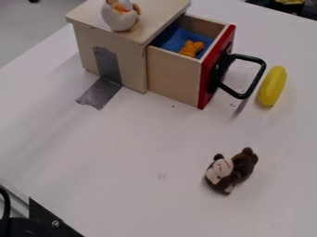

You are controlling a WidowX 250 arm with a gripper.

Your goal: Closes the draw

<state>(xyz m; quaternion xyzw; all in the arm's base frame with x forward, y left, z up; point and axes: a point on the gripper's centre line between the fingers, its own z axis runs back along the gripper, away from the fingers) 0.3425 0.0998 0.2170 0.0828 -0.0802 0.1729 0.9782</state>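
Observation:
A light wooden box [133, 69] stands at the upper left of the table. Its drawer [174, 78] is pulled out toward the right, so that its side wall and part of its inside show. The drawer has a red front [208, 81] with a black looped handle [249, 57] sticking out to the right. Inside lie a blue cloth [178, 39] and a small orange object [191, 48].
An egg-shaped toy [119, 18] sits on the box top. Grey tape [99, 92] joins box and table. A yellow toy [272, 86] lies just right of the handle, and a brown monkey plush [243, 164] lower right. Black hardware [48, 223] occupies the bottom-left corner.

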